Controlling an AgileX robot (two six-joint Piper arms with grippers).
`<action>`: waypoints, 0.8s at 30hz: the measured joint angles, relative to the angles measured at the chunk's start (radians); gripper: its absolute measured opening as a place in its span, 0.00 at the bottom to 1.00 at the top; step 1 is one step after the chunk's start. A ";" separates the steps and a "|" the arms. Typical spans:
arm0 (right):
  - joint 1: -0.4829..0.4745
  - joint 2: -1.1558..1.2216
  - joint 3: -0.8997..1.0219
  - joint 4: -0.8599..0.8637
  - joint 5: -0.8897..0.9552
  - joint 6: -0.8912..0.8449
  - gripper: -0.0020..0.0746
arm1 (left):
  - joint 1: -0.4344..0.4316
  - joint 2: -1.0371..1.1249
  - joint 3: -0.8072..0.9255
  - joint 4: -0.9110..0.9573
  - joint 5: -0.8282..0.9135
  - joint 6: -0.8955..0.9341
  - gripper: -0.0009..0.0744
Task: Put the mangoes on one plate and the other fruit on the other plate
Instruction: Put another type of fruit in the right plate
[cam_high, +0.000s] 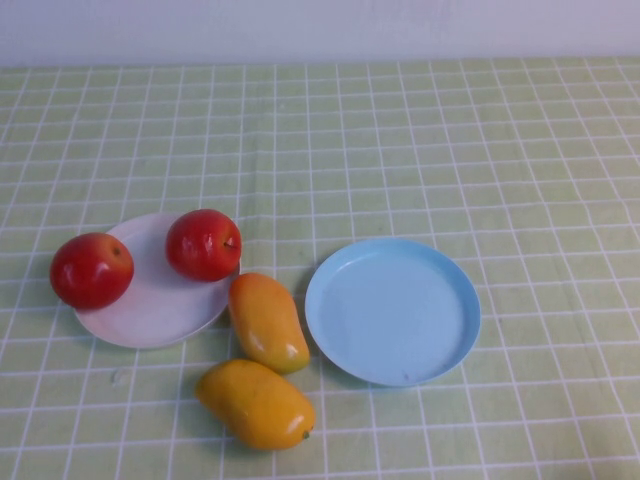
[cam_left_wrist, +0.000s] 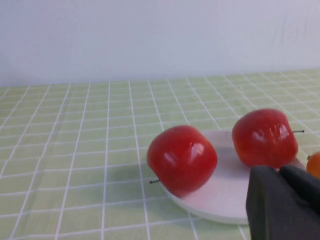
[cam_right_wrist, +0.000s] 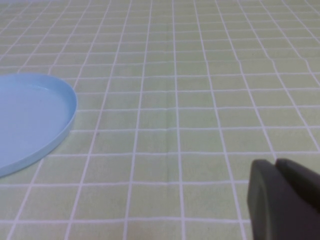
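While the right hand idles and the left moves (both shut), mangoes (cam_high: 267, 322) lie unplated.

Checked tablecloth (cam_high: 500, 140) (green) carries two plates (cam_high: 150, 300), two mangoes (cam_high: 268, 320).

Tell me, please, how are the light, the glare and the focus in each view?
High view: soft even light, small glare on the apples, faint shadows under the mangoes. Left wrist view: bright glare spots on both apples; the shut left pincer is a dark blur. Right wrist view: the blue plate is fairly sharp; the shut right pincer is blurred.
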 joint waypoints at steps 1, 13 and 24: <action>0.000 0.000 0.000 0.000 0.000 0.000 0.01 | 0.000 0.000 0.002 0.011 0.014 -0.002 0.01; 0.000 0.000 0.000 0.000 0.000 0.000 0.01 | 0.000 0.000 0.002 0.038 0.260 -0.012 0.01; 0.000 0.000 0.000 0.000 0.000 0.000 0.01 | 0.000 -0.002 0.002 0.038 0.262 -0.014 0.01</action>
